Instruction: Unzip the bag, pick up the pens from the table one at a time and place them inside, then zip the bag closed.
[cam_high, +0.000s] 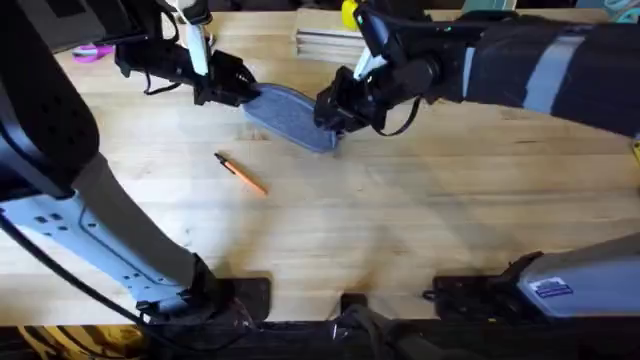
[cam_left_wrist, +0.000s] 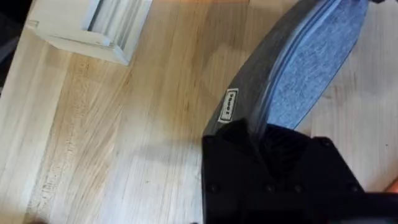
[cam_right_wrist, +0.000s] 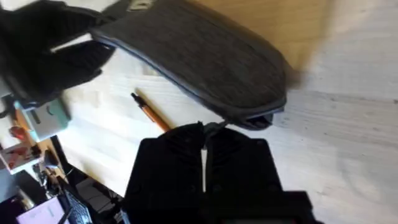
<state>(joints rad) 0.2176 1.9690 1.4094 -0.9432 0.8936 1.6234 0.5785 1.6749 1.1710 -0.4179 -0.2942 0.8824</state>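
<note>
Both end effectors, left (cam_high: 243, 92) and right (cam_high: 332, 118), grip the bag's (cam_high: 290, 113) opposite ends.

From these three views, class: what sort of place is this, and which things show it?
Probably a robotics lab or workshop bench: two robot arms work at a plank wooden table, handling a grey pouch beside an orange pen, with cluttered shelving nearby.

Looks like a robotics lab/workshop: two arms bolted at the edge of a plank wood worktop (cam_high: 420, 230), cables by the bases, cluttered shelving w/ misc. gear (cam_right_wrist: 37, 162) beyond it.
</note>
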